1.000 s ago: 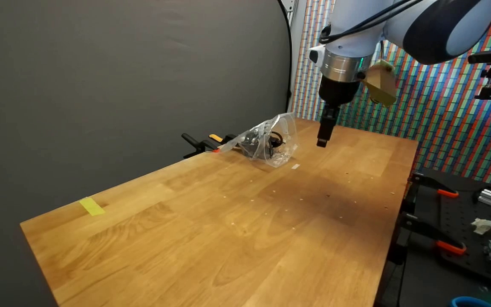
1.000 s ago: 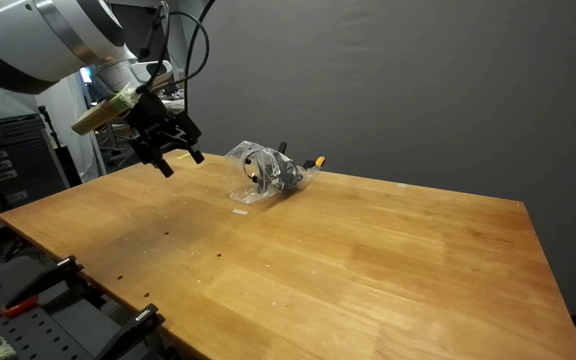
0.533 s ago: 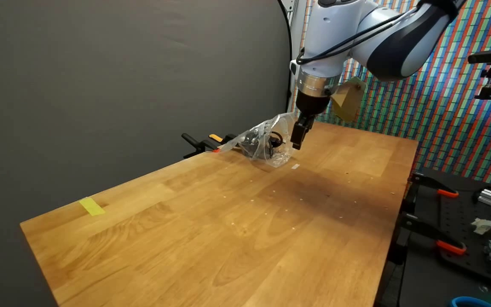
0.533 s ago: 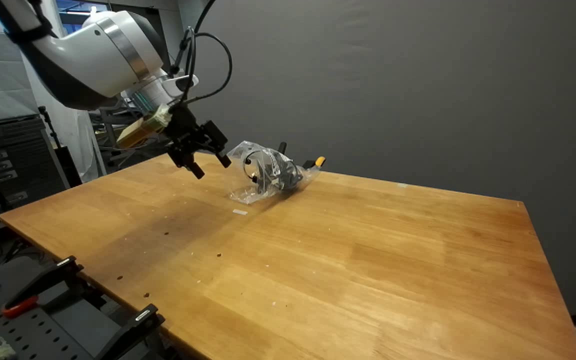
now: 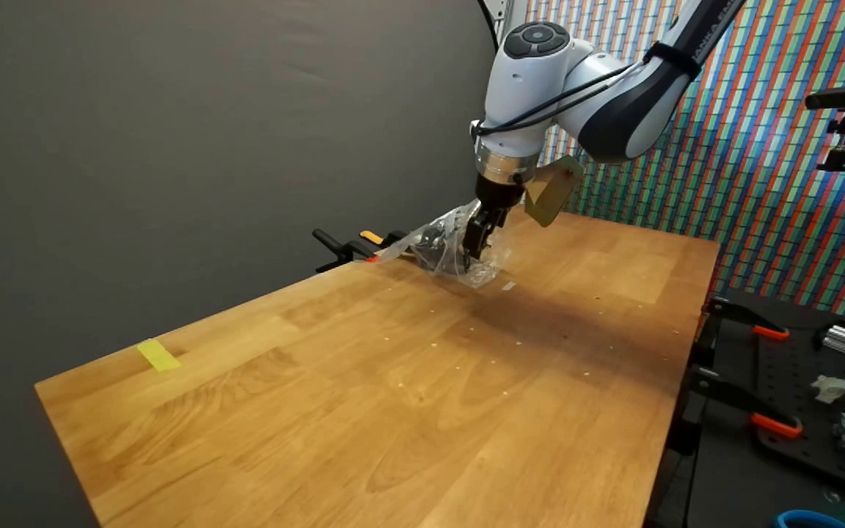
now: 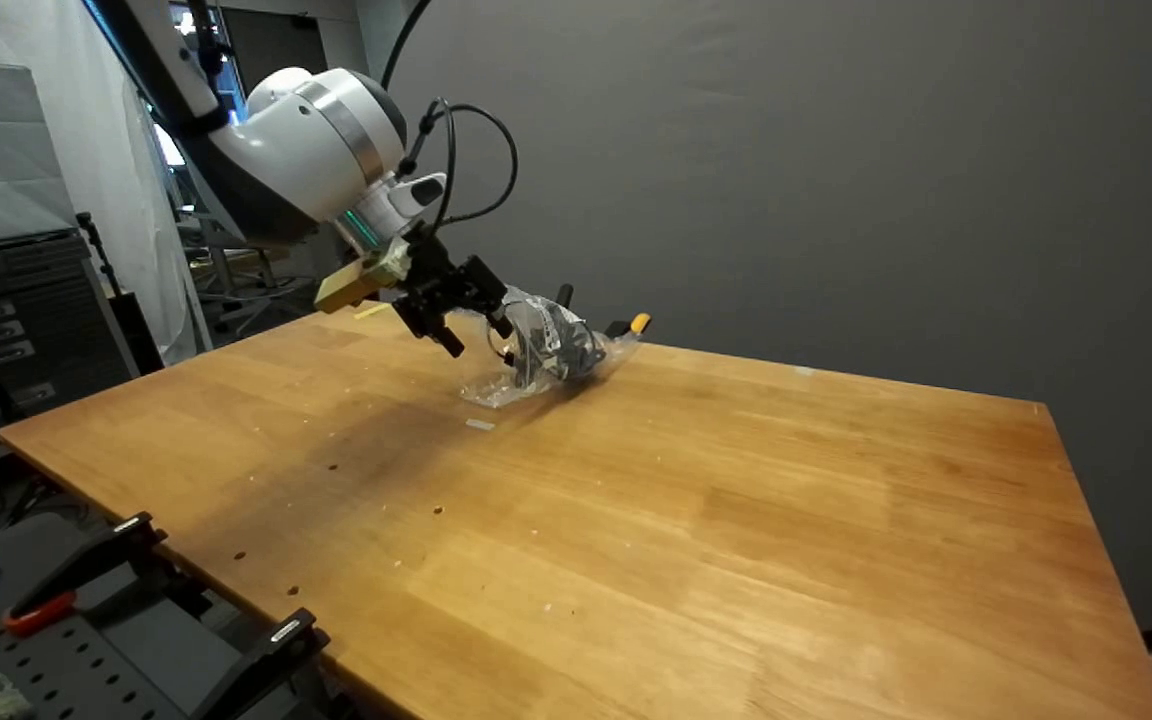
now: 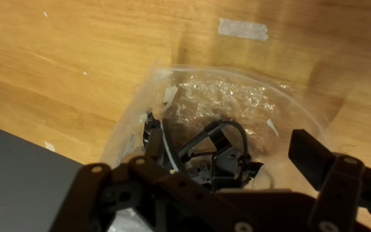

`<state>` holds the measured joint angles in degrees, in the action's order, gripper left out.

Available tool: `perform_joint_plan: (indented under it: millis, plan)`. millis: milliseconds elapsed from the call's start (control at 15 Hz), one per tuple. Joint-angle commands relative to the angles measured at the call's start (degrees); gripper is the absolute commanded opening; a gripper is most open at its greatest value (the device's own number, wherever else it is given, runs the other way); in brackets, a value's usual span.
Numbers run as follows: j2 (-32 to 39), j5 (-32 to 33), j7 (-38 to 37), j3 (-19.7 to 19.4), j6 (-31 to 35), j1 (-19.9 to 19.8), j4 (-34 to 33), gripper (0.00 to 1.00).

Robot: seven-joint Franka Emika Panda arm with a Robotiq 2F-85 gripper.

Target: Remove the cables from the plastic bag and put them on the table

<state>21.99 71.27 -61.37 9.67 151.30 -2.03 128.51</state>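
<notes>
One plastic bag (image 6: 561,345) tapers lengthwise toward the table edge (image 6: 816,376), mouth facing the spread gripper (image 6: 479,338).

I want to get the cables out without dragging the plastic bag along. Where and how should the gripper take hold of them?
Probably by the thin black cable loop, with the gripper coming straight in through the mouth of the plastic bag. In the wrist view the loop bows out as a slim arc, and the bag's wide mouth appears to face the open gripper.
</notes>
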Motion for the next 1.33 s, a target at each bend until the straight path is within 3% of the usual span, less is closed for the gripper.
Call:
perform_joint_plan:
  millis: [0, 667, 733, 800, 1000, 1267]
  plan:
    - [3.6, 6.5, -4.4, -1.8, 1.2, 0.7, -5.4, 1.0]
    - [8.4, 18.6, -12.3, -2.6, 0.9, 0.5, -10.8, 1.0]
    - [8.8, 19.6, -13.0, -2.6, 0.8, 0.5, -11.0, 0.93]
    - [9.1, 20.6, -13.8, -2.6, 0.7, 0.5, -11.3, 0.73]
    - [9.6, 23.6, -15.8, -2.4, 0.2, 0.5, -11.6, 0.62]
    - [7.7, 24.7, -15.5, -2.1, -0.3, 0.4, -10.0, 0.29]
